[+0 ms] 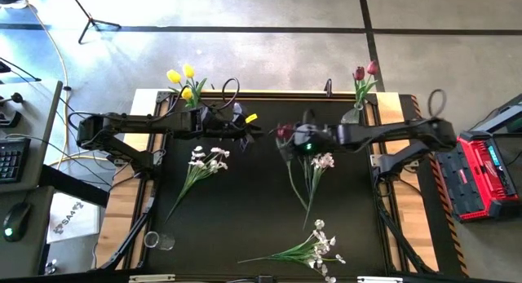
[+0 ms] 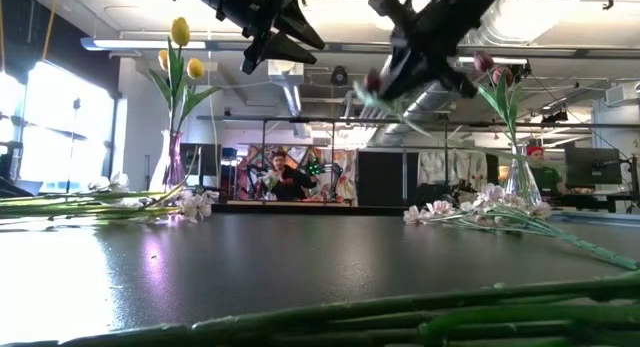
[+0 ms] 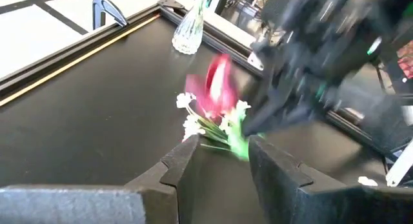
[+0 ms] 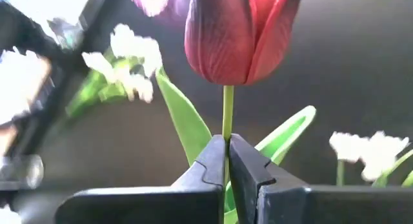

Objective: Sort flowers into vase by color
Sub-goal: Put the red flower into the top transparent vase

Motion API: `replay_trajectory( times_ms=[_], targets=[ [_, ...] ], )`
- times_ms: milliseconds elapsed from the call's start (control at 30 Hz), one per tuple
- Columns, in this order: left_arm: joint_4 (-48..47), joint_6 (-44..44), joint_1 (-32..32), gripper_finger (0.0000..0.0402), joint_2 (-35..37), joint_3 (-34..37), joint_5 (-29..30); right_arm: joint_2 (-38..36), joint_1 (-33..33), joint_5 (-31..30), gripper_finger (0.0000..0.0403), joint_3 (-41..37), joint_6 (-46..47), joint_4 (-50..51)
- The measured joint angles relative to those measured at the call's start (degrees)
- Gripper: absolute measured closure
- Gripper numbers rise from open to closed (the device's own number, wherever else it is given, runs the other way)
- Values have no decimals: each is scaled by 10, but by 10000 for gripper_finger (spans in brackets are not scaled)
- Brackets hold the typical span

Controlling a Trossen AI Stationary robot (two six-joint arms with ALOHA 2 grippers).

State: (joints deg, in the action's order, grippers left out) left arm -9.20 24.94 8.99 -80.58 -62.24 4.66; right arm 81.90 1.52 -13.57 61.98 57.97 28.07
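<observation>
A: While the right end effector [image 4: 226, 161] hangs above mid-table, what is it carrying?

B: Item one: a dark red artificial tulip with a thin green stem [image 4: 240, 31]. Fingers clamped together on the stem just under the bloom, which stands directly beyond the fingertips. Held aloft, judged so the stem clears the table on its way to a vase.

A: Which vase?

B: Item two: a clear glass vase holding two dark red tulips [image 1: 354, 113], out past the right end effector at the far right edge of the black table [image 1: 245, 226]. Colour matches, so a likely destination.

A: And the left end effector [image 3: 219, 161]?

B: Fingers apart, nothing between them, raised over the table and pointing at the right end effector. Just behind it, item three: a clear glass vase with yellow tulips [image 1: 186, 86].

A: What lies unsorted?

B: Item four: a leafy spray of small white blossoms [image 1: 205, 162] below the left end effector. Item five: a second white spray [image 1: 318, 165] beneath the right end effector. Item six: a third white spray [image 1: 314, 246] at the near edge, well apart from both.

A: Anything unclear?

B: The held tulip's lower stem is hidden behind the fingers. The left wrist view smears the bloom and the right arm. A small clear object at the near left corner cannot be identified.
</observation>
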Motion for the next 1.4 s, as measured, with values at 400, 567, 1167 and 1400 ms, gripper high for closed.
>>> replay_trajectory(
  times_ms=[400,567,1167,1400],
  targets=[
    [0,5,1,280,0,0,18,-134,0,-175,403,0,-89,4],
    [0,14,2,280,0,0,20,-165,0,-241,403,0,-118,4],
    [0,20,4,280,0,0,34,-277,0,-567,403,0,-236,97],
    [1,20,12,280,0,0,35,-284,0,-763,403,0,-331,104]
  ],
)
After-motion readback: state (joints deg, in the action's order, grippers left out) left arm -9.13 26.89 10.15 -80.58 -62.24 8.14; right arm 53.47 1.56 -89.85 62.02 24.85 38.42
